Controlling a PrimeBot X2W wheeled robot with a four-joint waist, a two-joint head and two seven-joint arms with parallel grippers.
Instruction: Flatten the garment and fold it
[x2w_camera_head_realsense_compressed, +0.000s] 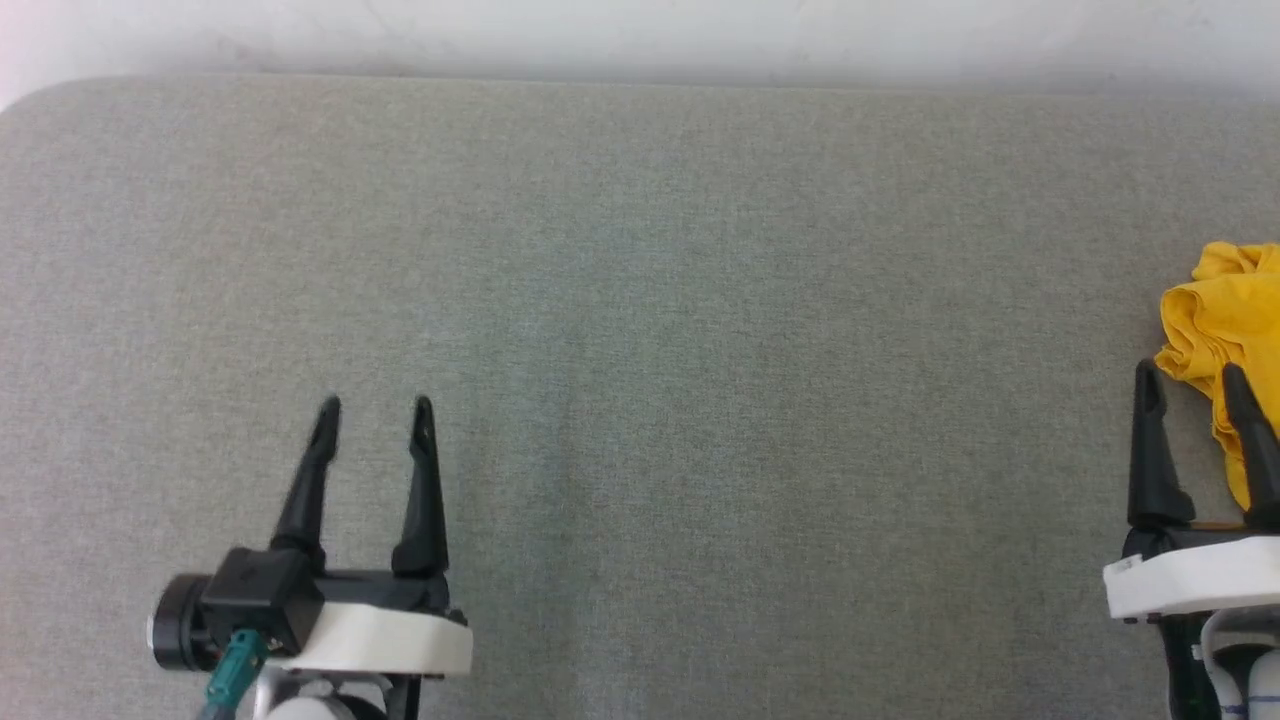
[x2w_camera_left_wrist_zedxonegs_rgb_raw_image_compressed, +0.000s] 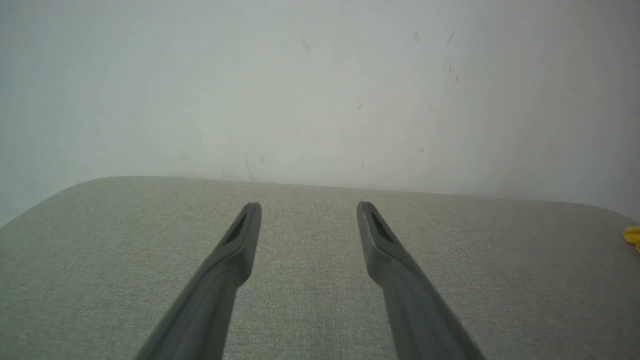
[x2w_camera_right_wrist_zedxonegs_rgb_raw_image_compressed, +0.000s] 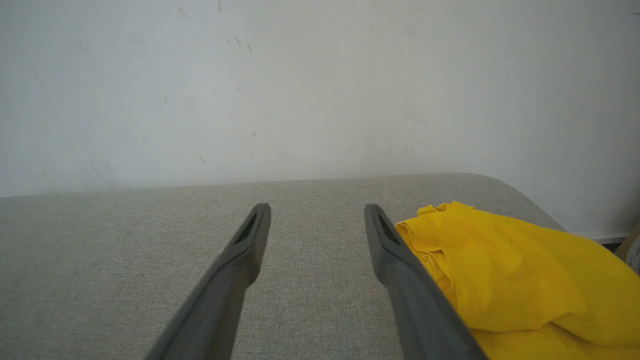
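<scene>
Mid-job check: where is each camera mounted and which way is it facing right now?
Head view: on the head, looking forward and down at the grey table; left gripper lower left, right gripper lower right beside the crumpled yellow shirt, both open.
Left wrist view: on the left wrist, looking along its fingers across the table to the white wall.
Right wrist view: on the right wrist, facing likewise; shirt lies right of its fingers.
Shared: both wrist views show table, wall and shirt.

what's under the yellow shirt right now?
The garment lies bunched on the grey fabric-covered table, near its right end, by the open right gripper. Only the grey surface shows around it. Anything beneath the folds is covered, and so is the shirt's underside.
</scene>
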